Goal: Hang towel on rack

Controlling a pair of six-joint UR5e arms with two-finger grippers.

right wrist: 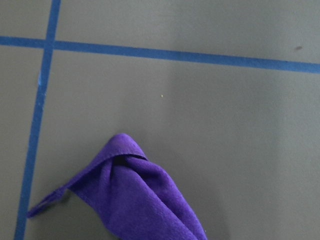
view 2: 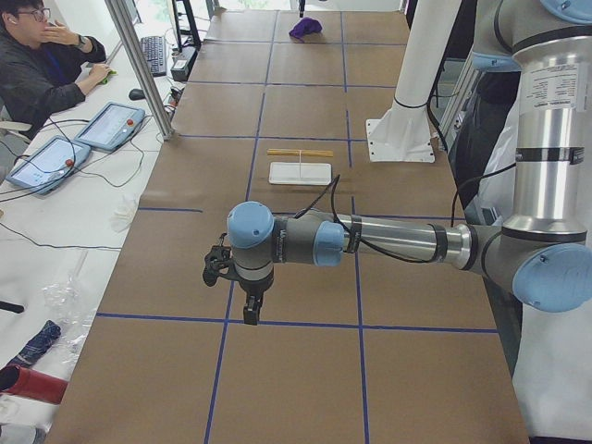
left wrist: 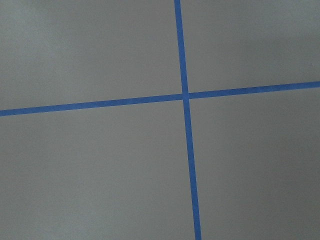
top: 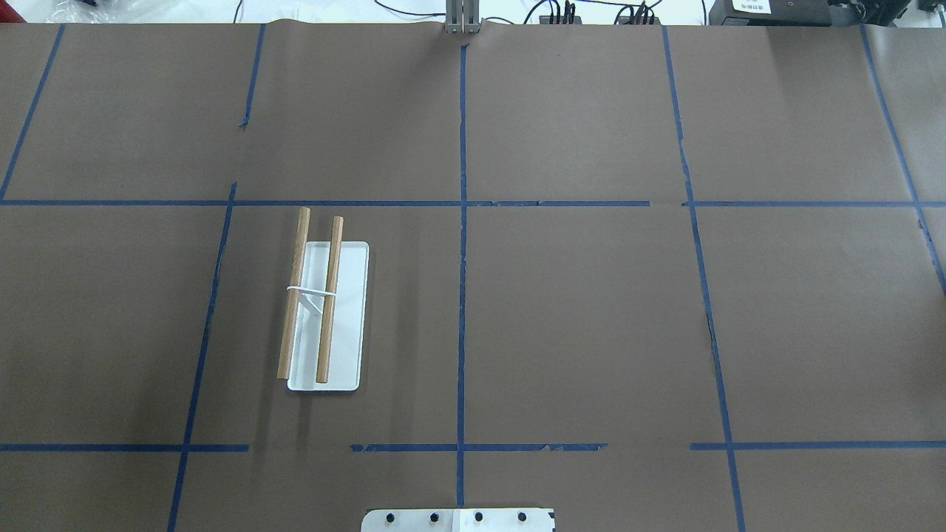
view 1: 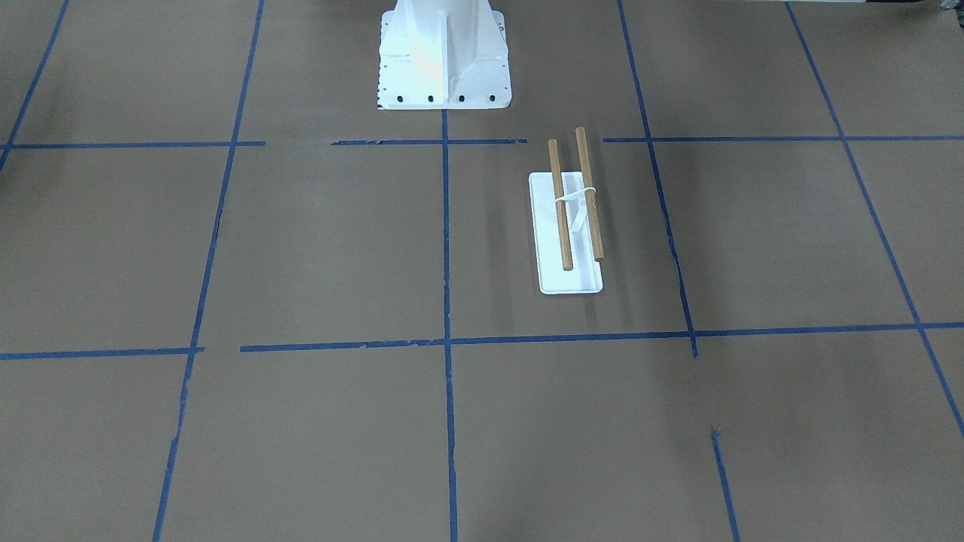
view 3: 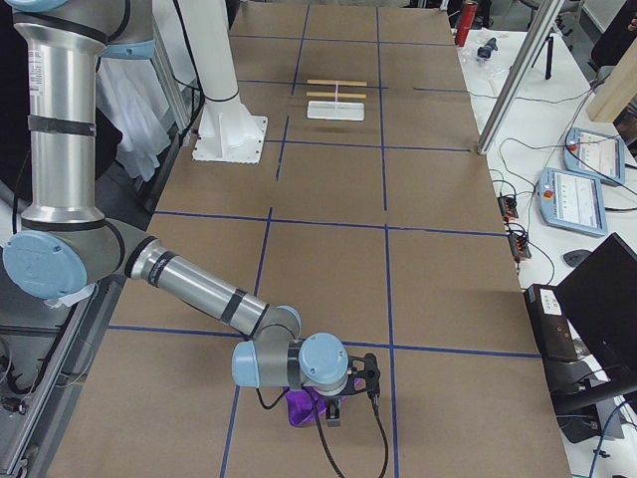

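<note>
The rack (top: 329, 295) has two wooden dowels on a thin white support over a flat white base. It stands on the table's left half and also shows in the front view (view 1: 559, 203) and far off in the side views (view 2: 301, 153) (view 3: 336, 83). The purple towel (view 3: 302, 406) lies crumpled on the table's far right end, and it fills the bottom of the right wrist view (right wrist: 140, 200). My right gripper (view 3: 336, 406) hangs right at the towel; I cannot tell if it is open or shut. My left gripper (view 2: 250, 313) hangs over bare table, and its state is unclear.
The large white bolted pedestal (view 1: 444, 60) stands at the robot's edge of the table. Blue tape lines cross the brown table cover. An operator (view 2: 42, 65) sits at a side bench with tablets (view 2: 111, 125) and cables.
</note>
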